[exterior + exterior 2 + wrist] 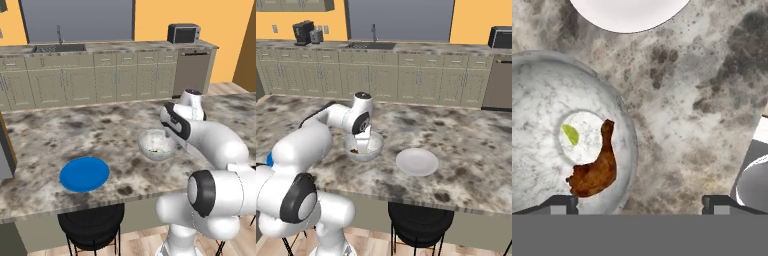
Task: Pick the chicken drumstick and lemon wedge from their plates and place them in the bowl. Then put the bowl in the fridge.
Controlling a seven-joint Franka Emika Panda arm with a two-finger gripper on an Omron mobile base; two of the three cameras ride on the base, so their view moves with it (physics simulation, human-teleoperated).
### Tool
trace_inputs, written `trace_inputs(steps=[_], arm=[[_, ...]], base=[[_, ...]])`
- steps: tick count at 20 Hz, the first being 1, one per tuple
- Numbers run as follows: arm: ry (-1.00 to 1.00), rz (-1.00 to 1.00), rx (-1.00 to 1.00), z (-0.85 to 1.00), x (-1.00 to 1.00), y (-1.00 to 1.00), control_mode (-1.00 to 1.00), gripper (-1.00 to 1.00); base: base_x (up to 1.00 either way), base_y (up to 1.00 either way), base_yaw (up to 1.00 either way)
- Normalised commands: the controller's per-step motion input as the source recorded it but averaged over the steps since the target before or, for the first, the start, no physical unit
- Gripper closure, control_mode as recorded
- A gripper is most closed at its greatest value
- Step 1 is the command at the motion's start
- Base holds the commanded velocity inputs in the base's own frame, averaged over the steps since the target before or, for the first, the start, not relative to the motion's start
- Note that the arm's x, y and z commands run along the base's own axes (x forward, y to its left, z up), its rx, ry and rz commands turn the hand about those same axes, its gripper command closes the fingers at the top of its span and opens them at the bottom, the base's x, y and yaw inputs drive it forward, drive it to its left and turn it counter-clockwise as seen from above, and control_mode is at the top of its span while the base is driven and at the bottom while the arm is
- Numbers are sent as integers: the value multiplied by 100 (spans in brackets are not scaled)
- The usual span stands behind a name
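Note:
The speckled grey-white bowl (pixel 542 100) (pixel 157 144) (pixel 363 148) stands on the island counter. Inside it lie the brown chicken drumstick (pixel 594 170) and the small yellow-green lemon wedge (pixel 570 134). My gripper (pixel 639 205) (pixel 366 139) hangs open just above the bowl's right rim in the hand view, one fingertip (pixel 559 205) over the bowl and the other over bare counter, holding nothing. The pale plate (pixel 417 161) (pixel 629 12) lies bare beside the bowl. The blue plate (pixel 84 174) lies bare further left. No fridge can be made out for certain.
A black stool (pixel 91 227) sits under the counter's near edge, another one (pixel 417 222) below the pale plate. Beige cabinets, a sink (pixel 57 48) and a microwave (pixel 183 33) line the back wall. A grey slab (pixel 4 160) shows at the left edge.

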Motion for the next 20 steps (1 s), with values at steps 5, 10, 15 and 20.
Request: trace_inputs(steps=[5,10,15,20], arm=[[-27,5,0,-9,-48,-1,-100,-100],[-11,2,0,-12,-1,0,-100,-100],[0,6,0,-18,9,0,-100,-100],[0,8,0,-9,29,0,-100,-100]], base=[[0,0,0],[0,0,0],[0,0,0],[0,0,0]])
